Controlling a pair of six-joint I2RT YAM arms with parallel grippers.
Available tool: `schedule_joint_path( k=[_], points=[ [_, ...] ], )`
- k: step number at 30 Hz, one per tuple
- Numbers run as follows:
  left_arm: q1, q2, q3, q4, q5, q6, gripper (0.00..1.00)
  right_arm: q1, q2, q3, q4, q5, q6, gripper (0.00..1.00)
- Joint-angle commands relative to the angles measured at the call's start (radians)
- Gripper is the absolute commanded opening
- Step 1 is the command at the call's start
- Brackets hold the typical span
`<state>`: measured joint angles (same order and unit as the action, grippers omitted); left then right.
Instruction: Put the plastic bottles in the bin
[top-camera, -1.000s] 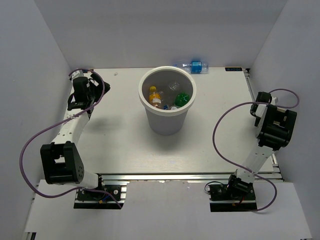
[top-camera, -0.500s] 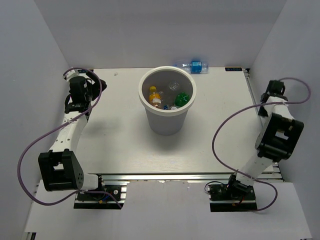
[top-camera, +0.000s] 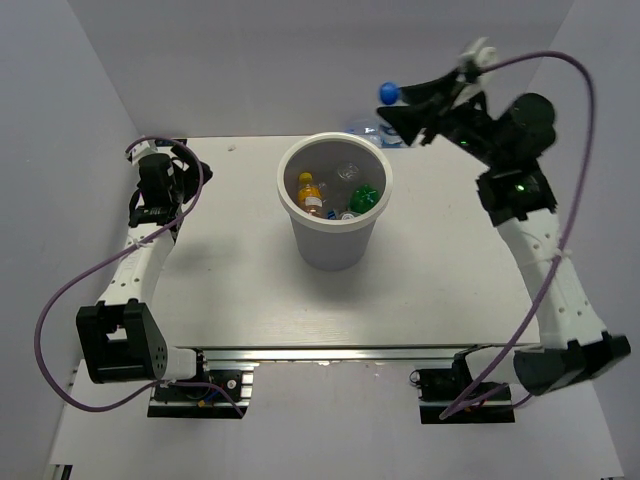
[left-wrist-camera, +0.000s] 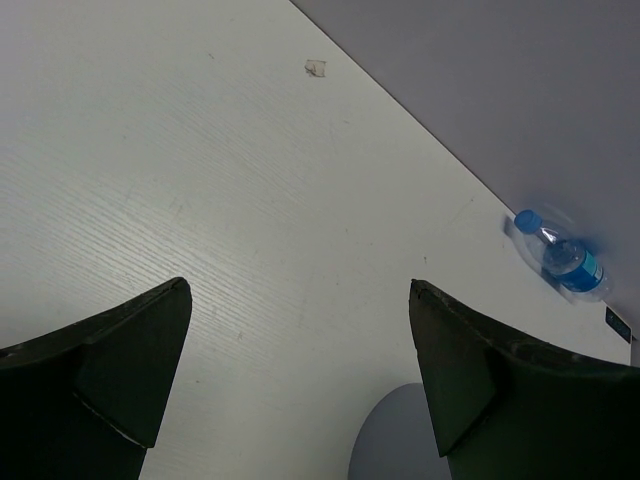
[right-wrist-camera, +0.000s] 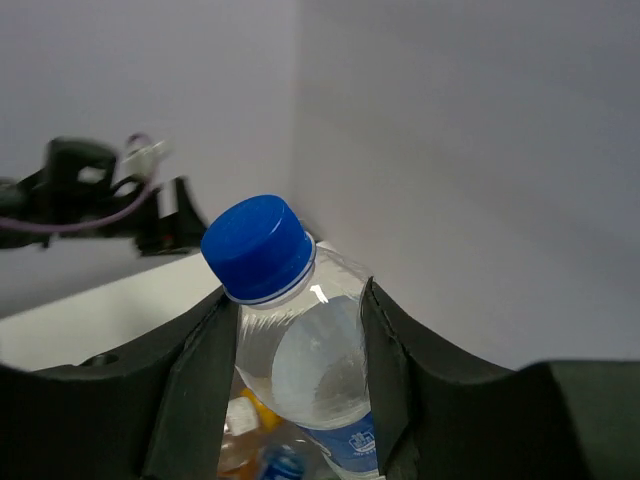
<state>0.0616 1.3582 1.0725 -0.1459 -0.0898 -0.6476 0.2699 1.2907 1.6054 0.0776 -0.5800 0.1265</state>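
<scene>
While the right arm is stretched high toward the far wall in the top view, the right hand (top-camera: 408, 112) pinches a blue-capped bottle (top-camera: 388, 93), cap pointing left. The bottle shows just past the far-right rim of the bin (top-camera: 300, 232); I cannot tell from here whether it is over the opening. The bin stands mid-counter, upright. Inside it lie an orange bottle (top-camera: 310, 190), a green bottle (top-camera: 365, 197) and a clear bottle (top-camera: 347, 172), with more bits between them that are too small to sort. A lying bottle (top-camera: 362, 128) peeks out at the far edge of the counter (top-camera: 240, 280), mostly hidden behind the right hand. The left hand (top-camera: 192, 168) sits at the far-left corner, well apart from the bin.

Left wrist view: both fingers (left-wrist-camera: 110, 380) are spread wide with bare counter and part of the grey bin between them. The lying bottle (left-wrist-camera: 562, 260) is on its side against the far wall, blue cap and blue label, well apart from the fingers.

Right wrist view: the two dark fingers (right-wrist-camera: 195, 380) press on both sides of the blue-capped bottle (right-wrist-camera: 305, 350), clear body with a blue label at the bottom. Below it, blurred, an orange cap and a blue label show.
</scene>
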Motion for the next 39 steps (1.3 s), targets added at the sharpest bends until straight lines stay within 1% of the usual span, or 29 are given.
schedule_joint_path(
  k=[1, 2, 3, 4, 5, 6, 7, 8, 11, 12, 14, 15, 17, 18, 20, 21, 23, 24, 26, 27, 28, 30, 31, 33, 35, 36, 37, 38, 39],
  points=[
    [0.006, -0.054, 0.018, -0.014, -0.010, 0.000, 0.98, 0.150, 0.148, 0.045, -0.038, -0.158, -0.046, 0.01],
    [0.006, -0.054, 0.020, -0.015, -0.008, -0.001, 0.98, 0.181, 0.171, 0.072, -0.065, -0.150, -0.068, 0.07],
    [0.006, -0.053, 0.021, -0.021, -0.007, 0.000, 0.98, 0.205, 0.197, 0.103, -0.150, -0.121, -0.089, 0.11],
    [0.007, -0.051, 0.026, -0.024, -0.004, 0.000, 0.98, 0.241, 0.246, 0.167, -0.194, -0.107, -0.138, 0.15],
    [0.006, -0.048, 0.030, -0.030, -0.004, 0.002, 0.98, 0.255, 0.266, 0.195, -0.234, -0.089, -0.165, 0.43],
    [0.007, -0.048, 0.040, -0.041, -0.005, 0.006, 0.98, 0.262, 0.284, 0.220, -0.304, -0.071, -0.186, 0.59],
    [0.006, -0.050, 0.041, -0.043, -0.007, 0.008, 0.98, 0.270, 0.312, 0.241, -0.335, -0.064, -0.217, 0.76],
    [0.007, -0.056, 0.041, -0.043, -0.014, 0.009, 0.98, 0.273, 0.318, 0.264, -0.351, -0.041, -0.234, 0.89],
    [0.006, -0.057, 0.037, -0.032, -0.036, 0.003, 0.98, 0.273, 0.323, 0.280, -0.349, 0.070, -0.248, 0.89],
    [0.006, -0.048, 0.043, -0.037, -0.037, 0.000, 0.98, 0.273, 0.331, 0.300, -0.349, 0.139, -0.258, 0.89],
    [0.007, -0.036, 0.055, -0.043, -0.034, -0.003, 0.98, 0.273, 0.344, 0.370, -0.371, 0.198, -0.304, 0.89],
    [0.007, -0.021, 0.063, -0.056, -0.030, -0.003, 0.98, 0.273, 0.354, 0.386, -0.369, 0.262, -0.310, 0.89],
    [0.007, -0.010, 0.076, -0.063, -0.025, -0.003, 0.98, 0.270, 0.355, 0.399, -0.354, 0.327, -0.332, 0.89],
    [0.007, -0.004, 0.078, -0.061, -0.028, -0.001, 0.98, 0.270, 0.354, 0.398, -0.345, 0.406, -0.347, 0.89],
    [0.009, 0.009, 0.084, -0.060, -0.030, 0.002, 0.98, 0.253, 0.358, 0.399, -0.329, 0.466, -0.360, 0.89],
    [0.009, 0.013, 0.087, -0.061, -0.033, 0.002, 0.98, 0.240, 0.364, 0.399, -0.323, 0.515, -0.326, 0.89],
    [0.009, 0.025, 0.095, -0.063, -0.044, 0.005, 0.98, 0.180, 0.372, 0.392, -0.297, 0.535, -0.271, 0.89],
    [0.009, 0.030, 0.098, -0.064, -0.047, 0.005, 0.98, 0.134, 0.378, 0.368, -0.279, 0.563, -0.190, 0.89],
    [0.007, 0.044, 0.106, -0.066, -0.050, 0.006, 0.98, 0.086, 0.387, 0.341, -0.242, 0.572, -0.098, 0.89],
    [0.009, 0.047, 0.107, -0.069, -0.048, 0.006, 0.98, 0.039, 0.406, 0.334, -0.216, 0.565, -0.056, 0.89],
    [0.009, 0.051, 0.109, -0.072, -0.051, 0.006, 0.98, 0.017, 0.418, 0.332, -0.210, 0.557, 0.028, 0.89],
    [0.010, 0.059, 0.113, -0.076, -0.056, 0.011, 0.98, -0.033, 0.462, 0.337, -0.191, 0.555, 0.099, 0.89],
    [0.010, 0.062, 0.113, -0.078, -0.060, 0.012, 0.98, -0.041, 0.475, 0.321, -0.176, 0.574, 0.154, 0.89],
    [0.009, 0.074, 0.124, -0.087, -0.073, 0.012, 0.98, -0.046, 0.511, 0.297, -0.144, 0.676, 0.191, 0.89],
    [0.010, 0.087, 0.139, -0.098, -0.076, 0.016, 0.98, -0.047, 0.539, 0.246, -0.085, 0.700, 0.281, 0.89],
    [0.010, 0.096, 0.153, -0.110, -0.076, 0.019, 0.98, -0.049, 0.568, 0.228, -0.038, 0.716, 0.312, 0.89],
    [0.010, 0.097, 0.158, -0.113, -0.077, 0.022, 0.98, -0.051, 0.584, 0.203, 0.050, 0.729, 0.335, 0.89],
    [0.010, 0.099, 0.161, -0.119, -0.085, 0.026, 0.98, -0.049, 0.599, 0.171, 0.088, 0.747, 0.388, 0.89],
    [0.010, 0.101, 0.167, -0.126, -0.091, 0.029, 0.98, -0.054, 0.642, 0.166, 0.108, 0.797, 0.427, 0.89]
  ],
)
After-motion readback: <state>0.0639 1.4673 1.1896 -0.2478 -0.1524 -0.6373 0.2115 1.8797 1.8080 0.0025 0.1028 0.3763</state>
